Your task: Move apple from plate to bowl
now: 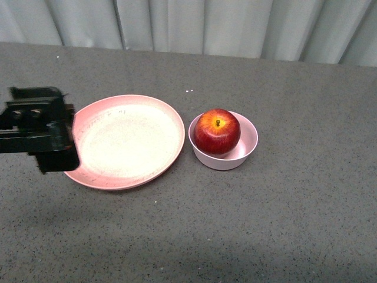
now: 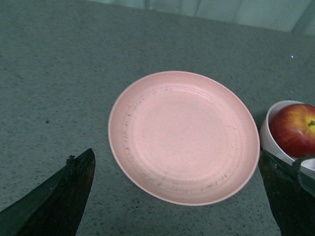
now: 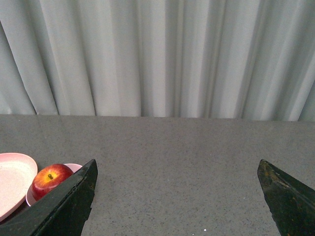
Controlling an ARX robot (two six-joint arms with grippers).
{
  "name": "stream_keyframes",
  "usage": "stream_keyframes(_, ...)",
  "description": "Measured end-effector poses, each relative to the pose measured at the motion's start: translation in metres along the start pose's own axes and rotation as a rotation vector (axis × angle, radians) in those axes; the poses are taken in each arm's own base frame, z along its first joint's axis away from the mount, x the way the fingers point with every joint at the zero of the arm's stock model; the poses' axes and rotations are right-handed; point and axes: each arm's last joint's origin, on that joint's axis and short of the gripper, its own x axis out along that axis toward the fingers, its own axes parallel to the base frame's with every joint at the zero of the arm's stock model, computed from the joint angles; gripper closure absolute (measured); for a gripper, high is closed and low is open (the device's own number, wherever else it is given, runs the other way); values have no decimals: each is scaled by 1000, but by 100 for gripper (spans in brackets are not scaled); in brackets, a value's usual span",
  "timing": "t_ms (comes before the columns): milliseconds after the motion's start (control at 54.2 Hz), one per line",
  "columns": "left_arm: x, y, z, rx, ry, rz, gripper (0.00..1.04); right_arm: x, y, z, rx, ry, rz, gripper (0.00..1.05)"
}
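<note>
Grey, speckled counter (image 1: 283, 224) fills the near ground and runs back to a pale pleated curtain (image 1: 235, 26) along the far edge. Nearest on the left, the left gripper (image 2: 177, 196) hangs over the left rim of the plate (image 1: 126, 141); its wrist view shows the two dark fingers (image 2: 59, 196) spread wide with nothing between them but the bare plate below. The plate carries no fruit. Just beside its right rim, and about level with its middle, stands the bowl (image 1: 247, 147), and the apple (image 1: 217, 131) sits inside it, upright, stem and yellow patch facing up; being round, it has no long axis to speak of. So the apple lies to the right of the left fingers, across the whole width of the plate, and the task looks done. The right gripper (image 3: 177, 201) is out of the front view; its own camera shows its fingers likewise parted and empty, with the apple and bowl off to its left.
</note>
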Motion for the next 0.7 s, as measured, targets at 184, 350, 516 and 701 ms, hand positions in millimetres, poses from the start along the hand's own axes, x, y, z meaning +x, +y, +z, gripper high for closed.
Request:
stream_keyframes(184, -3, 8, -2, 14, -103, 1, 16, 0, 0, 0, 0, 0, 1, 9)
stream_keyframes(350, -22, 28, 1, 40, -314, -13, 41, 0, 0, 0, 0, 0, -3, 9)
stream_keyframes(516, -41, 46, 4, 60, -337, -9, 75, 0, 0, 0, 0, 0, 0, 9)
stream_keyframes(701, -54, 56, 13, 59, -366, -13, 101, 0, 0, 0, 0, 0, 0, 9)
